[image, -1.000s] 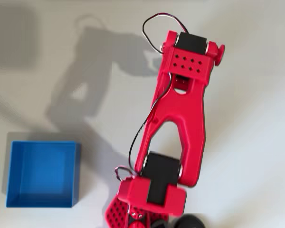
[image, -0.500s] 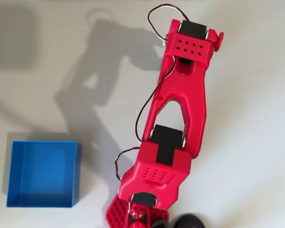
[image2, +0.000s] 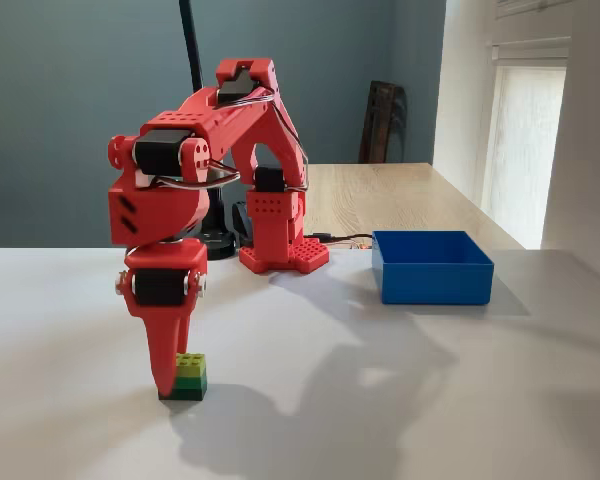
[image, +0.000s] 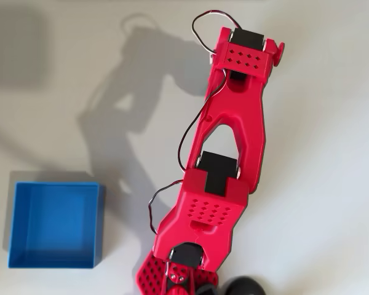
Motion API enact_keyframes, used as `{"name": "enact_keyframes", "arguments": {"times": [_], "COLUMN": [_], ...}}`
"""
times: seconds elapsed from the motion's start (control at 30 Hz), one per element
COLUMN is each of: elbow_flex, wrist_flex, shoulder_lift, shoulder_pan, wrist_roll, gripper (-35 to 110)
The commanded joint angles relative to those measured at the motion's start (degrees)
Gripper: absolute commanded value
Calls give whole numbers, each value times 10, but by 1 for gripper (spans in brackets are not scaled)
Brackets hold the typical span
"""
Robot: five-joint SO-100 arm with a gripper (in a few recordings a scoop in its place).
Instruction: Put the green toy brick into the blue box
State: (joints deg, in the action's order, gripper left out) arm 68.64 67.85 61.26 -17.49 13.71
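fixed view shows the red pincer (image2: 170,385) pointing straight down at the white table (image2: 400,400), its tapered fingers (image2: 166,350) reaching the surface right against the left side of the green toy brick (image2: 189,377). from this side the fingers overlap into one wedge, so i cannot tell whether they are spread or closed, nor whether they clasp the brick or only touch it. the brick sits flat on the table, lime layer with studs on top, darker green layer beneath, upright and not lifted.

above the pincer the wrist block with its black motor hangs vertical, and the red arm (image2: 235,120) arches back from it to the base (image2: 280,250) standing farther back on the table.

the blue box (image2: 432,266) rests on the table to the right of the brick and farther back, well apart from it, roughly level with the arm's base. it looks empty inside.

overhead, the arm (image: 234,123) stretches up the picture from its base at the bottom edge, covering the spot where the brick lies. the blue box (image: 54,225) lies at lower left, apart from the arm, its floor bare, and the arm's shadow falls on the table (image: 332,153) between them.
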Motion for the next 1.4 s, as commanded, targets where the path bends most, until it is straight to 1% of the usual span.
{"name": "enact_keyframes", "arguments": {"times": [0.0, 0.1, 0.4, 0.8, 1.0, 1.07, 1.2, 1.37], "elbow_flex": [-18, -18, -19, -30, -41, -80, -119, -101], "wrist_flex": [10, 10, 10, 15, 55, 91, 127, 141], "shoulder_lift": [23, 21, 21, 30, 34, 40, 94, 182], "shoulder_pan": [-5, -4, 0, 5, 27, 32, 72, 120], "wrist_roll": [6, 3, -6, 7, 3, -10, -24, -31], "gripper": [15, 13, 0, 0, 0, 0, 0, 0]}}
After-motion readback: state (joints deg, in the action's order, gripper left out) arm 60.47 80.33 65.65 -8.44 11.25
